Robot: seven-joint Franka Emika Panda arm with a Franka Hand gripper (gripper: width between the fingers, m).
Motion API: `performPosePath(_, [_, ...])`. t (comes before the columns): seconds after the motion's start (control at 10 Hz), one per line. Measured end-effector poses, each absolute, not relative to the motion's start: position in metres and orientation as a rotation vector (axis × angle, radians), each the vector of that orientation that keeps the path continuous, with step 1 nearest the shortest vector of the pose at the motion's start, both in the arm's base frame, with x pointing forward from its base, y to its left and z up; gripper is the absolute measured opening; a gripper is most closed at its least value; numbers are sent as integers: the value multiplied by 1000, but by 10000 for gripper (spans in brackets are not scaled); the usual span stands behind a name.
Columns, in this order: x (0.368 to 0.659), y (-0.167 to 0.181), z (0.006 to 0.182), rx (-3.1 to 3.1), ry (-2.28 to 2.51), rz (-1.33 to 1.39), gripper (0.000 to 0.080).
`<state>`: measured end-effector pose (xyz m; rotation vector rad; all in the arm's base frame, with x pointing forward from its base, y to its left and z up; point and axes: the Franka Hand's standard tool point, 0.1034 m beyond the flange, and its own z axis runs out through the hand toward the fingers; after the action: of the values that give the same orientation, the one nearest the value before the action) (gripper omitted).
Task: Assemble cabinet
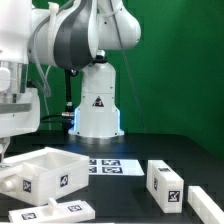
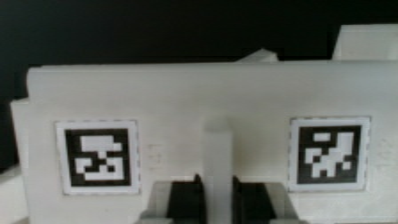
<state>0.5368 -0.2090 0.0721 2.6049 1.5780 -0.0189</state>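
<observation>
The cabinet body is an open white box with black-and-white tags, at the exterior view's lower left. The arm's hand hangs over its left end, and the fingers are cut off by that view's edge. In the wrist view a broad white cabinet part fills the picture, carrying two tags. A thin white rib runs down from it between the jaws. My gripper is shut on that rib, one finger on each side.
The marker board lies in front of the robot base. A tagged white block stands to the exterior view's right, with another at the right edge. A flat tagged panel lies at the front.
</observation>
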Motion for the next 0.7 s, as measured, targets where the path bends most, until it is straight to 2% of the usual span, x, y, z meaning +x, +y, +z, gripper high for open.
performPosePath(0.5, [536, -212, 71, 2599, 1584, -21, 62])
performPosePath(0.7, [529, -225, 68, 2603, 1553, -22, 62])
